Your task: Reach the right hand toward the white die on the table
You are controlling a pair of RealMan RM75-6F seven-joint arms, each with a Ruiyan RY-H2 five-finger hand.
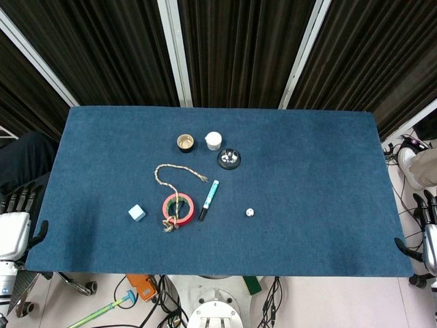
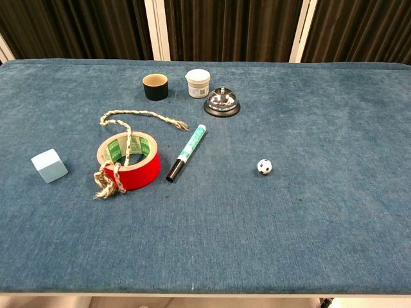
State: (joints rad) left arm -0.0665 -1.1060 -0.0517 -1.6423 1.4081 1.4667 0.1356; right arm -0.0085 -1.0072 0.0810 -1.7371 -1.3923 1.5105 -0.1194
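Note:
The white die (image 1: 250, 212) with black dots lies on the blue table (image 1: 314, 171), right of centre and towards the front; the chest view shows the die (image 2: 264, 167) standing alone on the cloth. My right hand (image 1: 425, 229) hangs off the table's right edge, far from the die, fingers apart and holding nothing. Beside the table's left edge, my left hand (image 1: 20, 215) is also empty with its fingers spread. Neither hand appears in the chest view.
Left of the die lie a marker (image 1: 209, 199), a red tape roll (image 1: 179, 207) with a rope (image 1: 179, 171) draped over it, and a light blue cube (image 1: 137, 213). Further back stand a bell (image 1: 229, 158), a white jar (image 1: 214, 141) and a black cup (image 1: 186, 143).

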